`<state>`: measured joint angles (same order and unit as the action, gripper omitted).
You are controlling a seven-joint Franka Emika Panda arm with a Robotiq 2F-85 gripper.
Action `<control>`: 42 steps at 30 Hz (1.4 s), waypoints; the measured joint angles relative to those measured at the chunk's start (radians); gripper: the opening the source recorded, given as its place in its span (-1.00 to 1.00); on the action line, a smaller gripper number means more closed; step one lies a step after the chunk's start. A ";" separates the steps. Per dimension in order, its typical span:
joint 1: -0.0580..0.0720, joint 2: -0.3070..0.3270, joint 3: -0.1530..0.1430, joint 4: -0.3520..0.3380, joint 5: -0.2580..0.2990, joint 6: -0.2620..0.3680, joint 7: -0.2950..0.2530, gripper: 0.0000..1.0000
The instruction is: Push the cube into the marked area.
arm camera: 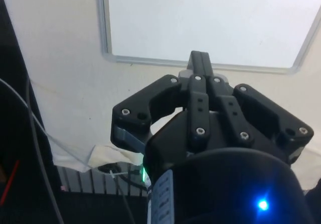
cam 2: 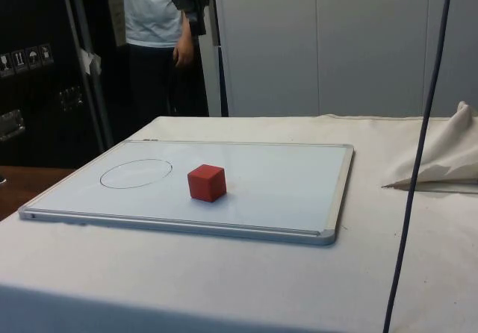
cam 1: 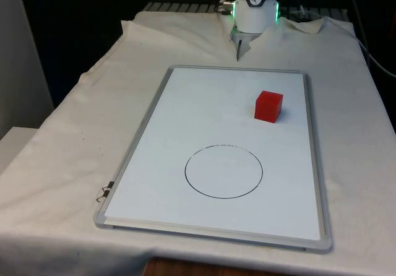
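Red cube (cam 1: 268,106) rests near the whiteboard's (cam 1: 154,121) far right edge in the front view, apart from the drawn circle (cam 2: 136,173) in the side view; rigid and probably light, it should slide if pushed low on its far face, while the gripper (arm camera: 199,66) in the wrist view has its fingers pressed together above the board's edge.

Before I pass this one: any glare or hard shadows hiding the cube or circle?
Front view: even light, red cube and drawn circle clear on the whiteboard, soft shadow only. Side view: board looks bluish, both readable. Wrist view: gripper dark against bright board.
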<state>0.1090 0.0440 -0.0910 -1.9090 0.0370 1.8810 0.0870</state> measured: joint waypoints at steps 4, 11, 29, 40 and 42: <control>0.000 -0.003 0.009 -0.033 0.001 0.036 0.024 -0.99; 0.001 -0.021 0.033 -0.113 0.001 0.104 0.065 -0.99; 0.001 -0.046 0.099 -0.302 0.004 0.284 0.169 -0.99; 0.001 -0.035 0.160 -0.400 0.022 0.414 0.234 -0.99; 0.001 -0.028 0.166 -0.401 0.023 0.424 0.238 -0.99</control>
<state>0.1100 0.0160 0.0750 -2.3100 0.0600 2.3050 0.3250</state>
